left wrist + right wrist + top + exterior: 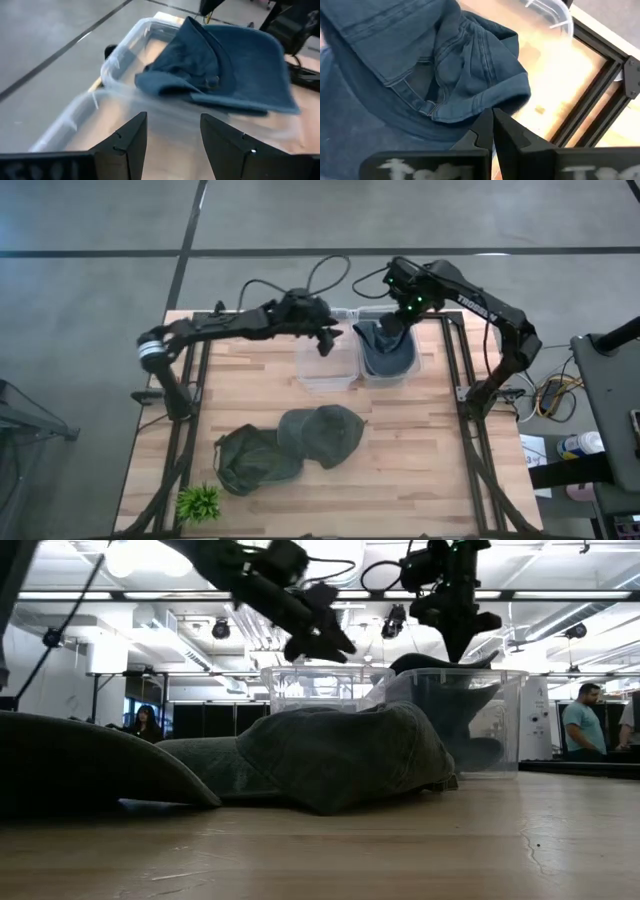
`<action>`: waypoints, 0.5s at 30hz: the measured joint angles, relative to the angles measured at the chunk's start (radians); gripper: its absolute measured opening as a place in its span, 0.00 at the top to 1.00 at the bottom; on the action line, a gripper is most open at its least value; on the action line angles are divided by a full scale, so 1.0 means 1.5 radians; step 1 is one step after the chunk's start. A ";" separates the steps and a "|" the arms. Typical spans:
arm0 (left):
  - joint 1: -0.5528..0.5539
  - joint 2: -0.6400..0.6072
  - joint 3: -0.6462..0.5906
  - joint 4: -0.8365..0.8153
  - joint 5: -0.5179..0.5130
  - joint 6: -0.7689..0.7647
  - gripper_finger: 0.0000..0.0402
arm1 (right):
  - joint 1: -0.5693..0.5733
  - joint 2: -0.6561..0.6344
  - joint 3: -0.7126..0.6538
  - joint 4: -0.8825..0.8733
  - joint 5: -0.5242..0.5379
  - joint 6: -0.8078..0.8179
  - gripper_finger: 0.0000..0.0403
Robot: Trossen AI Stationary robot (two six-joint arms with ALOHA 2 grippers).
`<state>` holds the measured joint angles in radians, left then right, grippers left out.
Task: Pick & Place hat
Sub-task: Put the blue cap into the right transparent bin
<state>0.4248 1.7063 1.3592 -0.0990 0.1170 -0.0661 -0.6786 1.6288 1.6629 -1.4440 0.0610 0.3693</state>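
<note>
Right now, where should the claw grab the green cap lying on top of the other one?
Probably the rounded crown of the top green cap, from straight above: it bulges up, soft and pinchable, and overlaps the second green cap, so a side approach would snag that one.

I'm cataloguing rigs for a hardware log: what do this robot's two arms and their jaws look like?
Both are dark, slim, jointed arms. The left arm has a pale grey band near its base end. The right arm carries white lettering along its link and green lights near the wrist. Black cables loop behind them. The left gripper has flat, wedge-shaped black jaws, as does the right gripper.
</note>
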 joint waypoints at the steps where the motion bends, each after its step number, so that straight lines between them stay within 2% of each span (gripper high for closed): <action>1: 0.001 0.020 0.025 -0.009 0.000 0.010 0.56 | 0.000 -0.007 -0.002 0.000 0.004 0.005 0.98; 7: 0.002 0.127 0.150 -0.080 0.024 0.050 0.56 | 0.000 -0.056 -0.042 0.004 0.015 0.016 0.98; 15: 0.003 0.202 0.217 -0.080 0.048 0.056 0.56 | 0.000 -0.087 -0.133 0.043 0.014 0.034 0.98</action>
<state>0.4286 2.0092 1.6853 -0.2195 0.1883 0.0187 -0.6785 1.4981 1.4637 -1.3801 0.0819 0.4198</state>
